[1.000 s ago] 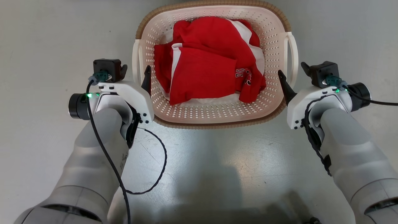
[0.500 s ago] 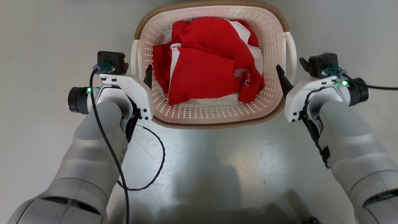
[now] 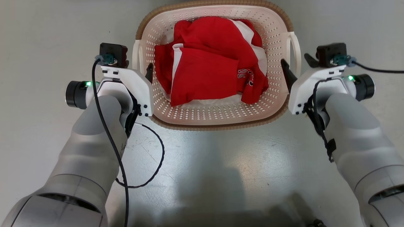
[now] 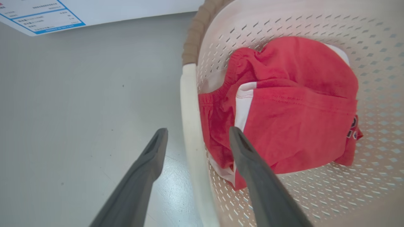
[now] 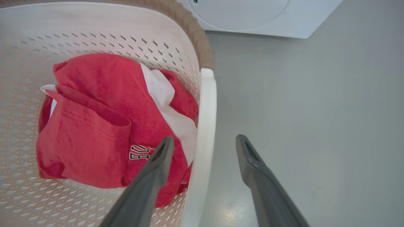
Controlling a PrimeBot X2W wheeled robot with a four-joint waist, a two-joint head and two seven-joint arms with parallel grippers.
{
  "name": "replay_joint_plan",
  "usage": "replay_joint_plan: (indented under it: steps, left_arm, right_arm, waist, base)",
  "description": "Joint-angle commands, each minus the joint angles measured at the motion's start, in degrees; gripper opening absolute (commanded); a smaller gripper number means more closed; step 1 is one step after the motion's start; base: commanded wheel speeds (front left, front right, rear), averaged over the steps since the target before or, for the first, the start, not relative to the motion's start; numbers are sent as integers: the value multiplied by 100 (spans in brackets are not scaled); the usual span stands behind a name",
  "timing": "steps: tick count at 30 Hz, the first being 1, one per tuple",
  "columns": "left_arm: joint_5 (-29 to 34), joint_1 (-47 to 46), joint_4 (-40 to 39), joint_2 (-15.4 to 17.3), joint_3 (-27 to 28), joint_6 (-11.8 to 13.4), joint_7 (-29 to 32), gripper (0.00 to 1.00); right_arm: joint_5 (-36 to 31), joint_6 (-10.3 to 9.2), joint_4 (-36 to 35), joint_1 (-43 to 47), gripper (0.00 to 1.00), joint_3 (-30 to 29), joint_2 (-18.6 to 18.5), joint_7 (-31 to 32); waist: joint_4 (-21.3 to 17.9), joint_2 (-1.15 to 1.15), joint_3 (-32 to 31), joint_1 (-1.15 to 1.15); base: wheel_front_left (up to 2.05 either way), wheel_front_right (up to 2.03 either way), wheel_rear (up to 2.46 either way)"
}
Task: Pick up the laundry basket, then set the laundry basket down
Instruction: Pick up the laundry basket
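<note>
**Both hands astride the basket handles**

My left hand (image 4: 199, 130) is spread, one finger outside the white side handle (image 4: 189, 126) and one inside, beside the red garment (image 4: 284, 119). My right hand (image 5: 205, 139) is spread the same way across the opposite handle (image 5: 205, 104). The laundry basket (image 3: 221, 113) sits on the grey floor (image 3: 202, 164) between my forearms, with a white washing machine (image 5: 252, 15) beyond it.

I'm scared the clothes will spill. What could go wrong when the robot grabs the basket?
The left gripper has one finger near the red clothes; closing might pinch fabric against the handle. The right gripper is open around its handle too; uneven grips might tilt the laundry basket.
</note>
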Motion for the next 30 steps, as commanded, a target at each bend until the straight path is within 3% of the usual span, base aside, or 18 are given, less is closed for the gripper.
replay_joint_plan:
  steps: [1, 13, 14, 15, 16, 30]
  left_arm:
    - [-2, 9, -25, 178, 41, 8, 33, 100]
    - [-37, -35, -13, 192, -70, 28, 221, 100]
    - [-25, -39, -12, 195, -96, 17, 229, 98]
    - [-16, -41, -12, 196, -121, -6, 252, 26]
    - [16, -25, -11, 195, -181, -56, 341, 0]
    - [21, -44, -8, 217, -318, 136, 290, 0]
  right_arm:
    - [66, 33, -17, 90, 100, 106, 129, 21]
    - [422, 33, -2, 1, 98, 279, 137, 205]
    - [442, 33, -4, -3, 66, 303, 138, 200]
    - [466, 33, -16, -5, 0, 333, 139, 171]
    - [497, 33, -15, 2, 0, 358, 140, 200]
    - [676, 33, 5, 122, 0, 622, 119, 329]
  waist:
    - [2, 0, 1, 0]
    - [-17, 0, 37, 0]
    - [-19, 0, 42, 0]
    - [-21, 0, 46, 0]
    - [-19, 0, 44, 0]
    - [4, 0, -72, 0]
  base:
    - [0, 0, 0]
    - [0, 0, 0]
    - [0, 0, 0]
    - [0, 0, 0]
    - [0, 0, 0]
    - [0, 0, 0]
